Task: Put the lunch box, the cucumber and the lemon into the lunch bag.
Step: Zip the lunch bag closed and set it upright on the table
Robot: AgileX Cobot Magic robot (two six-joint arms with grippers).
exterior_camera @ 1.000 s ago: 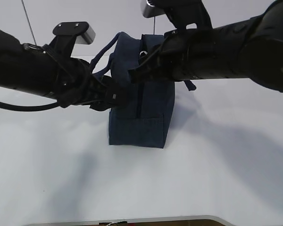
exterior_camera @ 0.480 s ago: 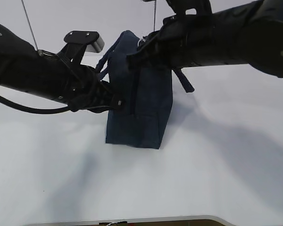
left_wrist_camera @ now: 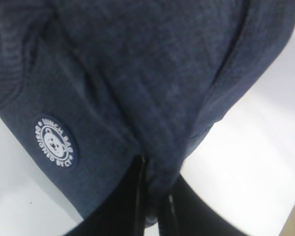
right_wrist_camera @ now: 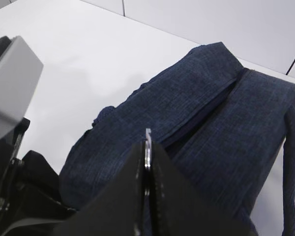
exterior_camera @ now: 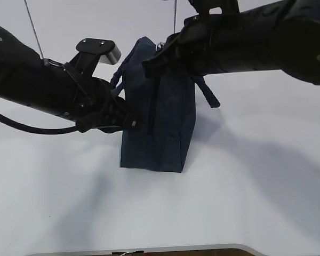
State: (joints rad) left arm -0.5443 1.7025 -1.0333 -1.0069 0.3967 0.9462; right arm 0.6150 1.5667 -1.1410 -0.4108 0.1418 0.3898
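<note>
— Navy fabric fills our left wrist view: the lunch bag (left_wrist_camera: 152, 83) stands upright on the white table (exterior_camera: 245, 192), seemingly zipped closed, with both arms at it.

— Can we read that round badge (left_wrist_camera: 54, 142)?

— It is a white-ringed patch with a small bear face; the ring text looks like "LUNCH BAG" on top, and the lower words are too blurred for us.

— And our grippers?

— Our left gripper (left_wrist_camera: 155, 196) has its fingers pinched on a fold of the bag's side. Our right gripper (right_wrist_camera: 147, 157) is clamped tight on the metal ring pull (right_wrist_camera: 148, 147) at the bag's top.

— The lunch box, cucumber, lemon?

— We cannot see them.
</note>
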